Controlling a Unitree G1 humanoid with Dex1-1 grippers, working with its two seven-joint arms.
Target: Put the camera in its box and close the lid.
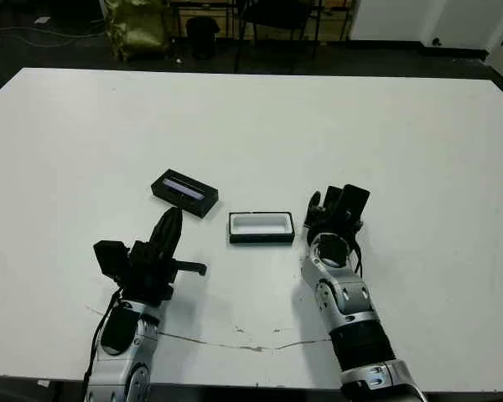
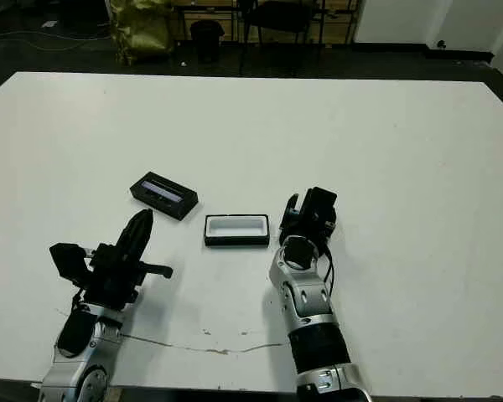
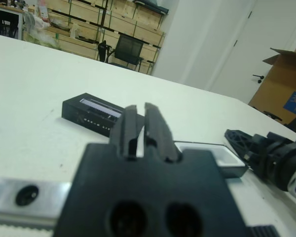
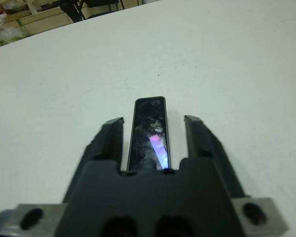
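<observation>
The box (image 1: 261,227), a black tray with a white lining, lies open-topped at the table's middle. The lid (image 1: 184,193), black with a pale strip, rests to its left and slightly farther back. The camera (image 4: 149,133), a slim glossy black bar, lies on the table between the fingers of my right gripper (image 4: 153,121), with a gap on each side. That right gripper (image 1: 335,201) is open just right of the box, and it hides most of the camera in the head views. My left gripper (image 1: 171,219) is shut and empty, just short of the lid.
The white table (image 1: 386,134) stretches wide behind and to both sides of the things. A thin crack line (image 1: 251,343) marks the surface near the front edge. Chairs and a bag stand on the floor beyond the far edge.
</observation>
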